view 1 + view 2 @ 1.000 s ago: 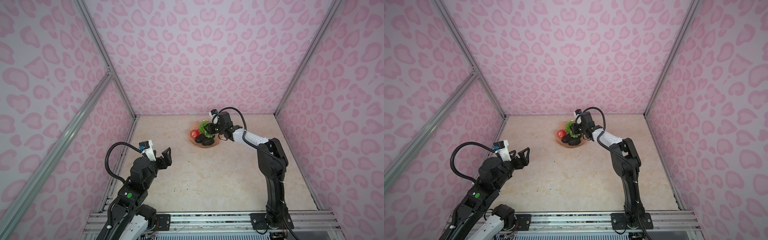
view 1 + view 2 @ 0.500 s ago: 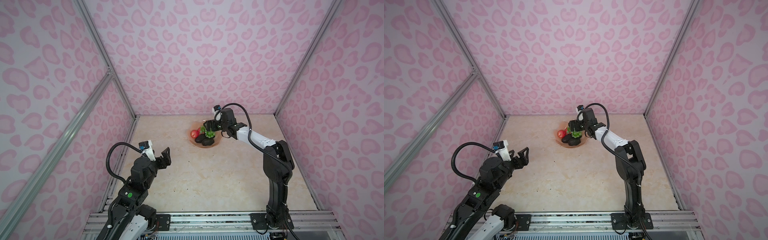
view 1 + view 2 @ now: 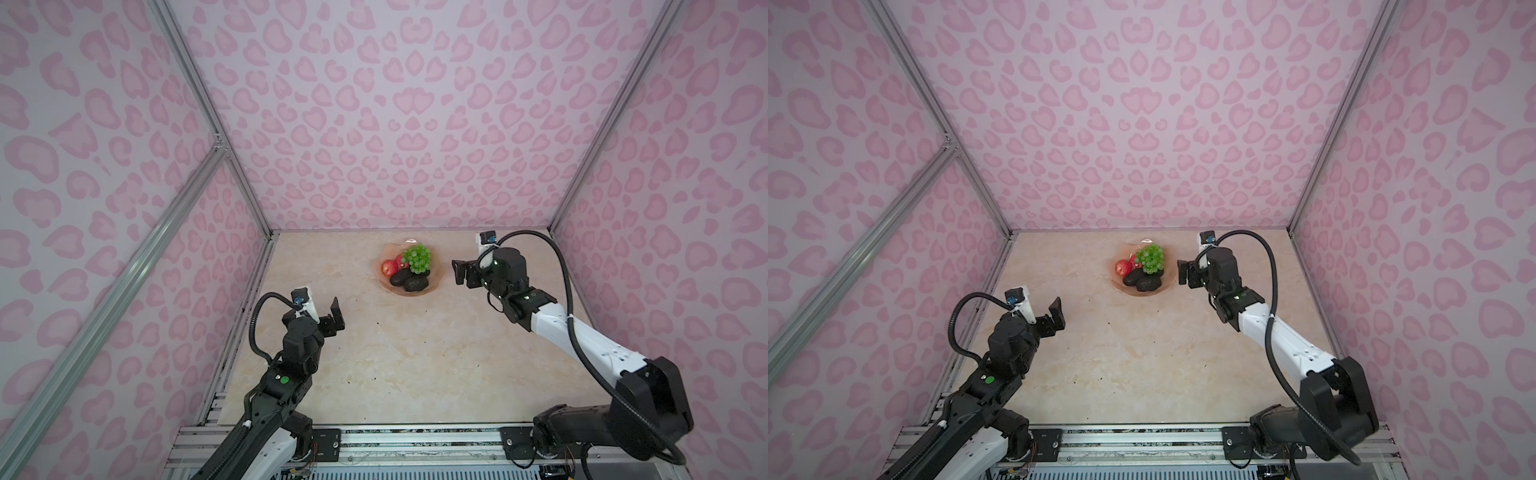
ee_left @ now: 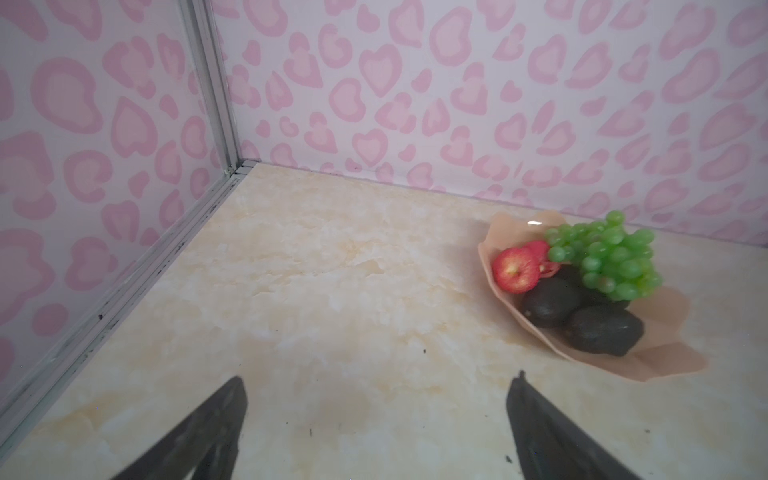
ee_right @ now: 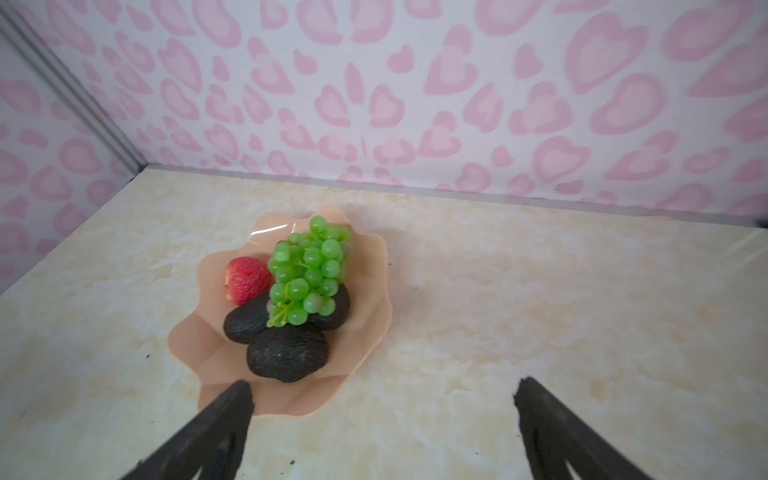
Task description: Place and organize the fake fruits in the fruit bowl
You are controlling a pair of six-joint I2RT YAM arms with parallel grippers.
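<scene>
The peach-pink fruit bowl stands near the back wall in both top views. In it lie green grapes on top, a red fruit at the left, and dark avocados at the front. My right gripper hovers just right of the bowl, open and empty. Well short of the bowl at the front left, my left gripper is open with only bare floor between its fingers.
Pink patterned walls enclose the marble floor on three sides. An aluminium rail runs along the left wall's foot. Small dark specks dot the floor.
My right gripper has let go of the grapes, opened wide and drawn back from over the bowl to its right. The left gripper has opened wider; its hand sank a little and turned.
</scene>
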